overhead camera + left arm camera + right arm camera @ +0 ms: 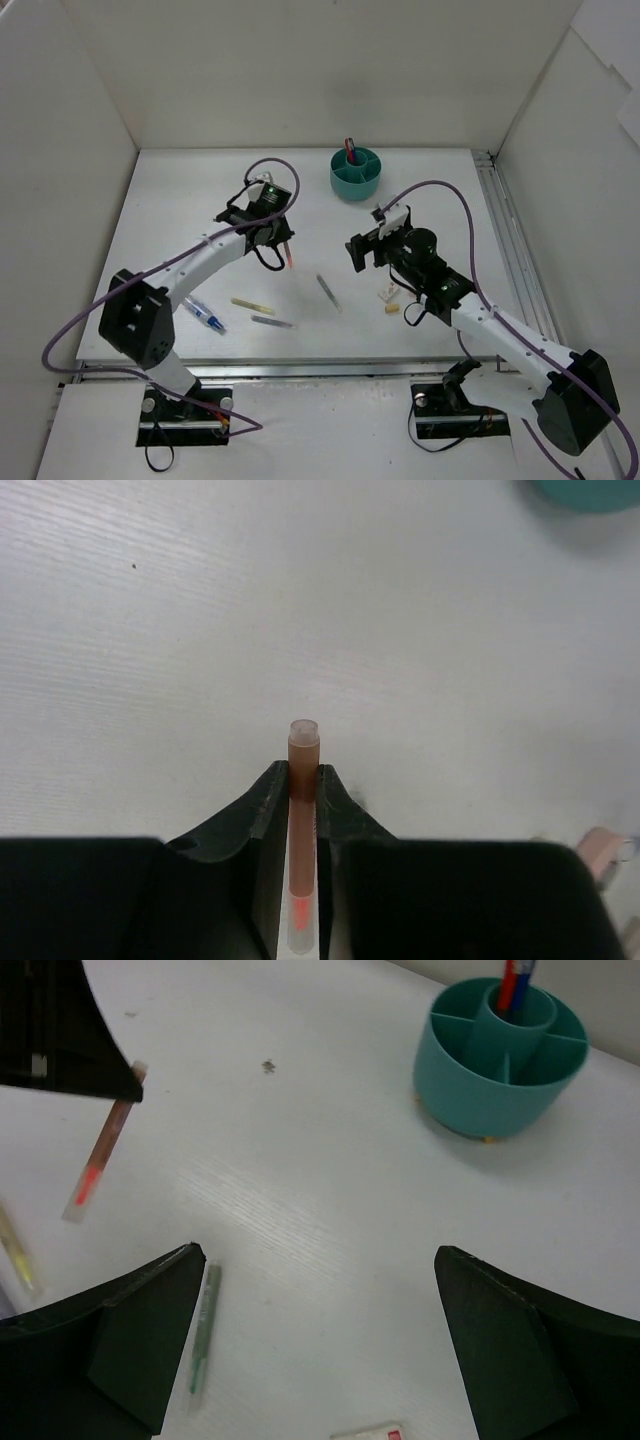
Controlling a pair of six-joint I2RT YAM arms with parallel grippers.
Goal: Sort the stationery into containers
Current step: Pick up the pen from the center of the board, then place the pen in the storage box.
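My left gripper (282, 242) is shut on an orange pen (289, 256), held above the table with its tip pointing down. In the left wrist view the pen (303, 755) stands between the closed jaws. The round teal cup (355, 172) stands at the far middle, with red and blue pens (514, 984) in its central well. My right gripper (366, 250) is open and empty above the table; in its wrist view (320, 1260) the cup (505, 1060) is ahead to the right. A grey-green pen (203, 1330) lies by its left finger.
On the table lie a grey pen (328, 292), a yellow pen (252, 305), another grey pen (272, 322) and a blue-and-white pen (205, 316). A white eraser (386, 292) and a cream eraser (392, 308) lie under the right arm. White walls enclose the table.
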